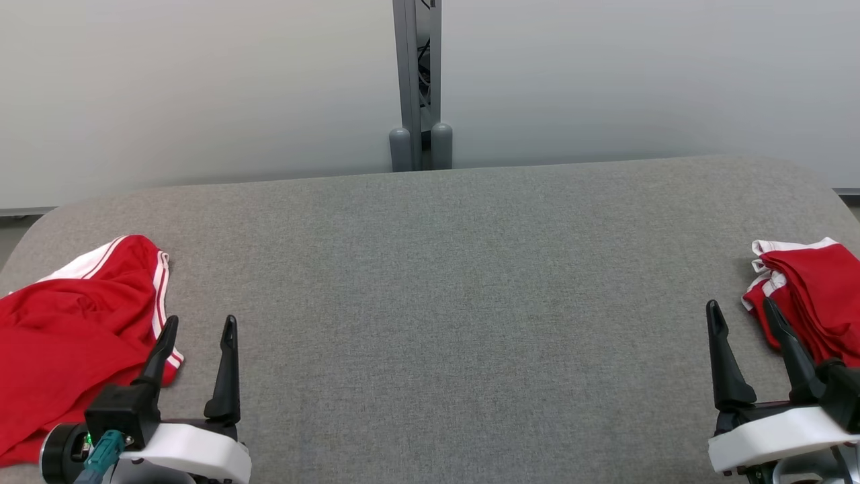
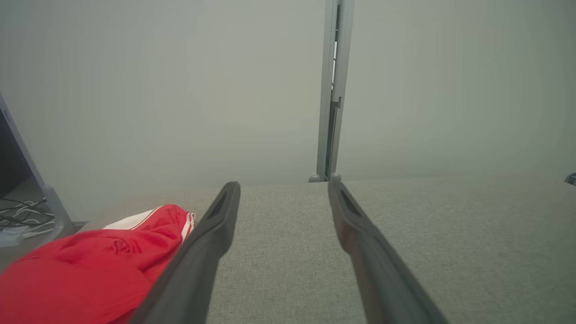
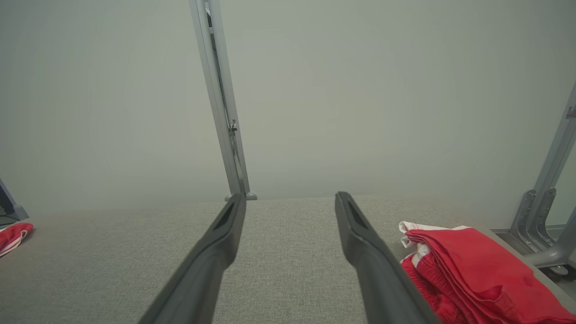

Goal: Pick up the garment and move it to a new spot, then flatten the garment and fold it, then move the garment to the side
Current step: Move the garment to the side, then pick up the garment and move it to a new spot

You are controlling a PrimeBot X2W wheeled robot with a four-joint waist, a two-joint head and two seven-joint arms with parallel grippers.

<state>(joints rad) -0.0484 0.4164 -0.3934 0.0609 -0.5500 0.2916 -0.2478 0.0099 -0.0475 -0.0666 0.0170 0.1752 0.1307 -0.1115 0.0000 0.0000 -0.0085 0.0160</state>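
**Both grippers open and empty above the table; the garment lies crumpled at the left end.**

The left gripper (image 1: 201, 323) sits at the near left with its two dark fingers spread apart and nothing between them. In the head view its outer finger overlaps the right border of the crumpled red garment (image 1: 74, 329), but contact cannot be confirmed. This garment, red with white stripes, lies bunched on the grey fabric-covered table (image 1: 443, 302) at its left end. The right gripper (image 1: 740, 306) sits at the near right, fingers likewise spread and holding nothing. It is just beside a folded red stack (image 1: 816, 296) with white trim at the table's right edge. A grey post (image 1: 418, 81) rises behind the far edge, between pale wall panels.
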